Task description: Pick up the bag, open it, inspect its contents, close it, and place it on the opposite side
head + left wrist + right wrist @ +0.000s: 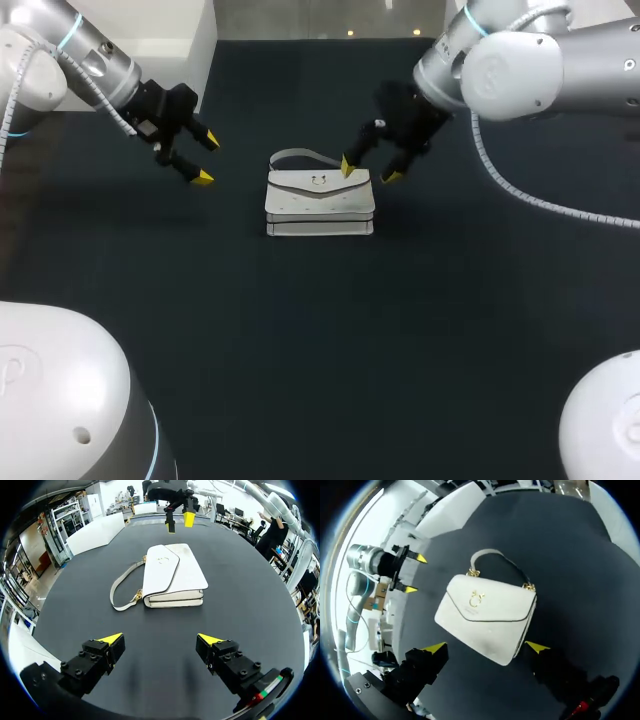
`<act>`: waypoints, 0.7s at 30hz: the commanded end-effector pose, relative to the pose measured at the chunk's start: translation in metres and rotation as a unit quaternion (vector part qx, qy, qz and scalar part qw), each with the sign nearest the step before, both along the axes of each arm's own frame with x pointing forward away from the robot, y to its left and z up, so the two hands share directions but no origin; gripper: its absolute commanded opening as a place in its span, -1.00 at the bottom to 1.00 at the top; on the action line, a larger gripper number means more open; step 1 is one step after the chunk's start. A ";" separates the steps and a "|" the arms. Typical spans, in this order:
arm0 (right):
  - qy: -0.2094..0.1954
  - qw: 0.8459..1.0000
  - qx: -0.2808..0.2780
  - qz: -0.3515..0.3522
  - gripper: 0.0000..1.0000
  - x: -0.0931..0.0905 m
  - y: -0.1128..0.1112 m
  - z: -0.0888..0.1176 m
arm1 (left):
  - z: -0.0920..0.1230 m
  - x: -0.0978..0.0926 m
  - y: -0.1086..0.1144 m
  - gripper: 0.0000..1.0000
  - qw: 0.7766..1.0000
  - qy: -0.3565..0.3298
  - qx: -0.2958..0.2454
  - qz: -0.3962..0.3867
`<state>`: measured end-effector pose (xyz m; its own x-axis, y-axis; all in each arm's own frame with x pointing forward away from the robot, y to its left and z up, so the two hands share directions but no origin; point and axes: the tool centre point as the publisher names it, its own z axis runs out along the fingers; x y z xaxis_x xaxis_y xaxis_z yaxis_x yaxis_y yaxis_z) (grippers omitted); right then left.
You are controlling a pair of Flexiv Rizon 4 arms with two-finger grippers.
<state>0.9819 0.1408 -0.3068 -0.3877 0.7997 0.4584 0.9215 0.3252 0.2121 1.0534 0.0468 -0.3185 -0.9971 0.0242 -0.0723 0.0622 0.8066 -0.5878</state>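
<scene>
Two open claws, one white handbag [320, 205] flat in the middle of the worktop [450, 330]
The left claw [207, 159] hangs wide open, well apart from it; the right claw [369, 172], open and empty too, hovers at its far edge. The handbag seems stiff and light, best taken by the soft strap [112, 587]. Wrist views show gold strap fittings [528, 586]; the head view hardly does.

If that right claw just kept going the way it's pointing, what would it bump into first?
Most likely the white bag, lying flat just ahead of the open right gripper; exact depth is unclear.
</scene>
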 end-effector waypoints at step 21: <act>-0.154 0.958 -0.143 0.193 1.00 -0.041 0.013 0.033 | -0.001 0.000 0.000 1.00 1.000 -0.001 -0.001 0.000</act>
<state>0.9510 0.1522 -0.2769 -0.7593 0.6422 0.1049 0.6398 0.7074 0.3004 1.0535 0.0467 -0.3185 -0.9971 0.0242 -0.0723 0.0622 0.8066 -0.5878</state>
